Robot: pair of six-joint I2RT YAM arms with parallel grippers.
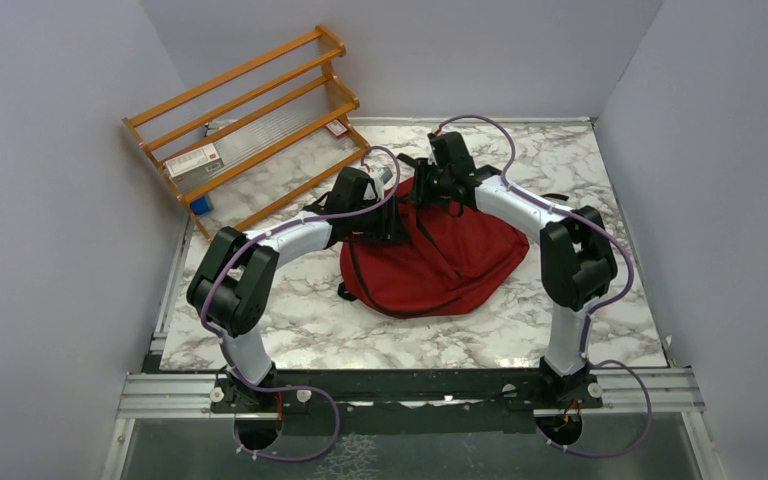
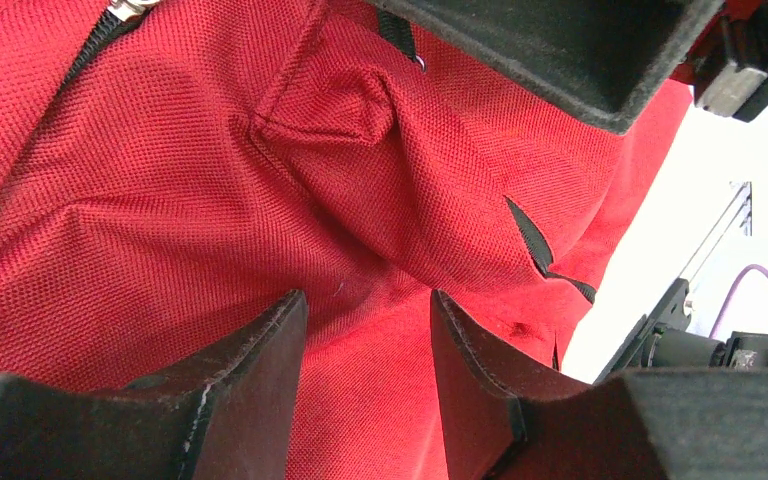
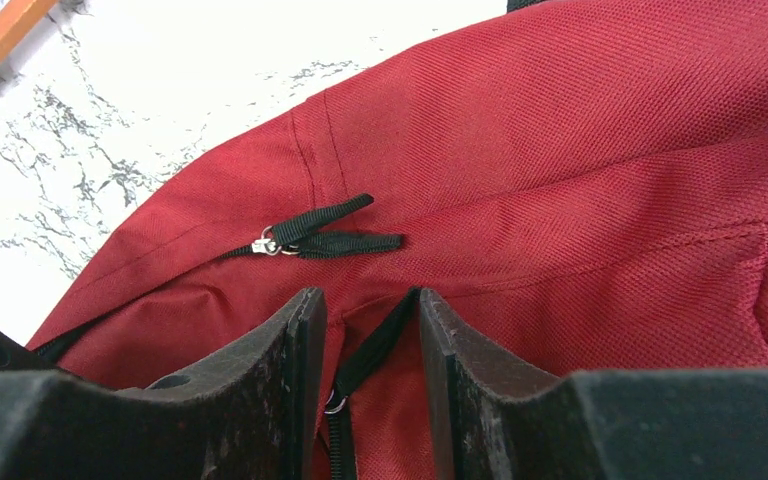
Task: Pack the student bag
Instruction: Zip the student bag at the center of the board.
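Unzipping step: my right gripper point(image 3: 365, 300), narrowly parted like left gripper point(image 2: 368, 300), straddles black zipper pull point(image 3: 360, 365) on dark red fabric backpack point(image 1: 440, 262); I should clamp next.

Soft, even overhead light fills the room, and the arms throw only faint shadows on the marble counter point(image 1: 310, 320). Close up, the counter burns out to white glare, while the red weave of the student bag point(image 3: 580, 150) is crisp and the nearest edges blur dark.

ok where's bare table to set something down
Bare marble table between the student bag and the arm bases, and right of the bag. Crowded at the bag's far edge, under the left gripper and right gripper, and by the wooden rack.
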